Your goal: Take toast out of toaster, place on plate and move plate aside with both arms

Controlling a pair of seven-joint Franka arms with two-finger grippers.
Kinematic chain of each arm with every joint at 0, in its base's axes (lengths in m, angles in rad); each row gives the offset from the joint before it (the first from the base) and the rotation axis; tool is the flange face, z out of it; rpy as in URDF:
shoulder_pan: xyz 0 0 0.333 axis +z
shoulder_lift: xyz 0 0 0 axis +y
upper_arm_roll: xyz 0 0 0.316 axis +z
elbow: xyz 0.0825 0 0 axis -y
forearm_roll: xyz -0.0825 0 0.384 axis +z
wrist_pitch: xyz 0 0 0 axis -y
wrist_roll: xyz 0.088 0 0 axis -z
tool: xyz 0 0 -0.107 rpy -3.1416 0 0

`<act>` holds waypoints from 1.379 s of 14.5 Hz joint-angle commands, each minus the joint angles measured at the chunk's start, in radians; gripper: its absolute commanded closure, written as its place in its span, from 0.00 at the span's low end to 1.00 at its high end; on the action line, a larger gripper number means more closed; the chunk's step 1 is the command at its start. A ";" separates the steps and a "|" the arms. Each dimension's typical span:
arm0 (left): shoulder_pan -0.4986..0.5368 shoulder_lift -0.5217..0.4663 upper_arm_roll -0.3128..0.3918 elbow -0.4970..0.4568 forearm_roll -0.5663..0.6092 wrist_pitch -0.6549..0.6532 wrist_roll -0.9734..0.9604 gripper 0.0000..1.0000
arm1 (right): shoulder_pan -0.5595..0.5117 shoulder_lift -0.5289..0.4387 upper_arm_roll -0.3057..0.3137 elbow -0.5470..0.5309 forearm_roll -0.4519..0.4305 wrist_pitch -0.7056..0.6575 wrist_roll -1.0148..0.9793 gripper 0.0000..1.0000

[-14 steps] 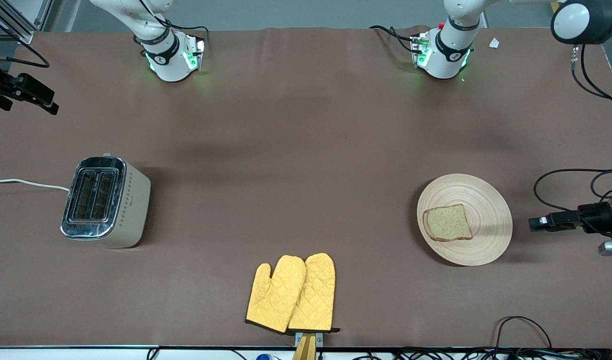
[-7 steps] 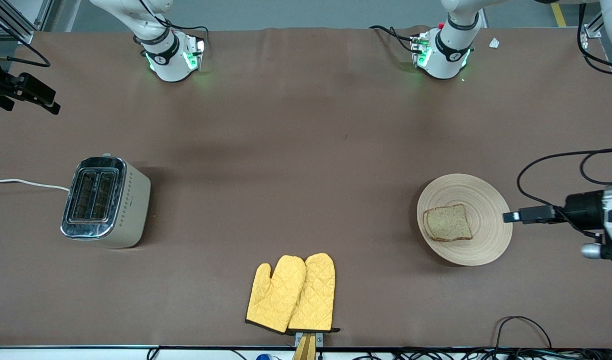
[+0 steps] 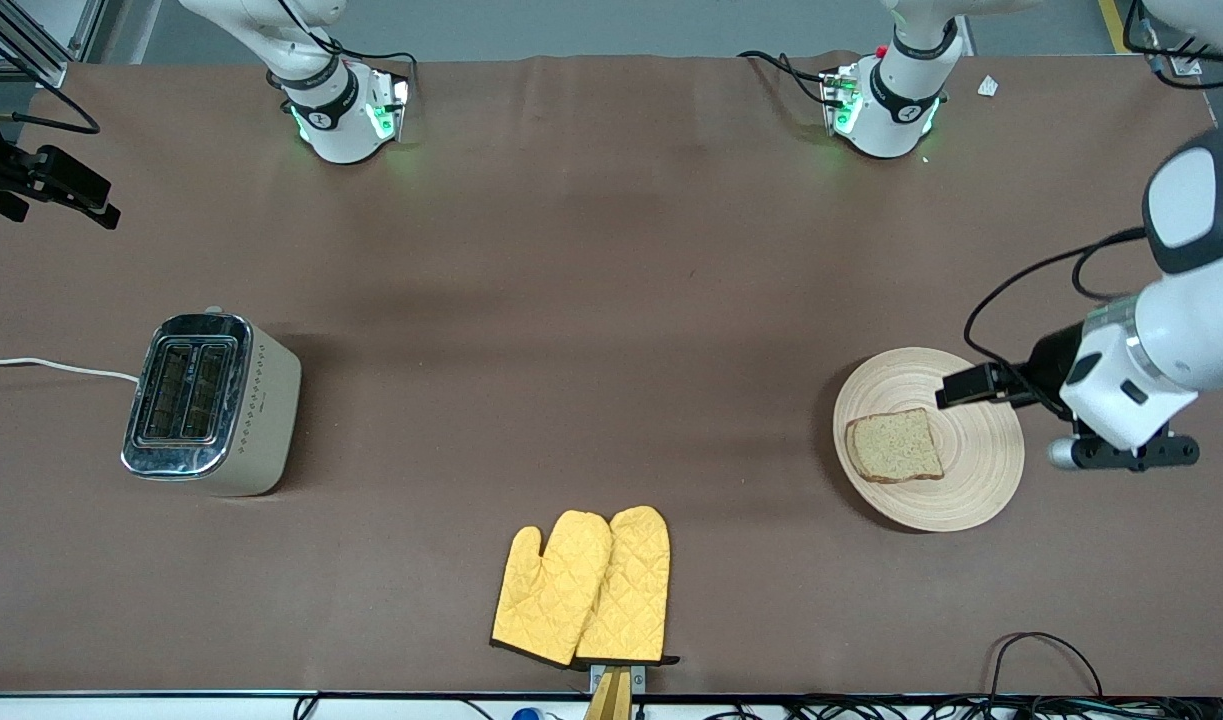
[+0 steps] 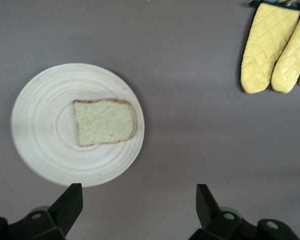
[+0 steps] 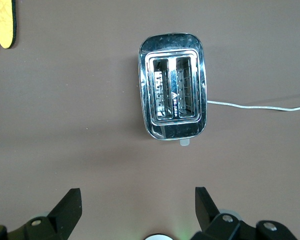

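Toast (image 3: 894, 446): squarish, speckled tan, darker crust; lay flat on round, pale, ring-grooved plate (image 3: 976, 480) (toward left arm's end). Left gripper (image 4: 138, 200) over plate, fingers apart, empty. Right gripper (image 5: 135, 200) above toaster (image 5: 173, 92), likewise spread.

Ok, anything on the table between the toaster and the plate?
Nothing: the front view shows bare brown cloth between the toaster and the plate. The oven mitts lie nearer the camera.
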 commanded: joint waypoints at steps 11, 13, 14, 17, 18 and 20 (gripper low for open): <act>0.004 -0.417 0.104 -0.304 0.140 -0.171 0.098 0.00 | -0.001 -0.020 -0.004 -0.018 0.019 0.000 0.000 0.00; 0.024 -0.477 0.104 -0.367 0.102 -0.169 0.111 0.00 | 0.000 -0.020 -0.004 -0.018 0.020 -0.002 0.000 0.00; 0.024 -0.506 0.104 -0.390 0.100 -0.163 0.111 0.00 | -0.001 -0.020 -0.004 -0.018 0.019 -0.002 0.000 0.00; 0.018 -0.557 0.098 -0.434 0.103 -0.157 0.108 0.00 | -0.001 -0.020 -0.004 -0.018 0.019 -0.002 0.000 0.00; 0.007 -0.552 0.097 -0.430 0.112 -0.157 0.108 0.00 | -0.001 -0.020 -0.004 -0.018 0.019 -0.002 0.000 0.00; -0.011 -0.543 0.098 -0.398 0.116 -0.161 0.105 0.00 | -0.001 -0.020 -0.004 -0.018 0.019 -0.002 0.000 0.00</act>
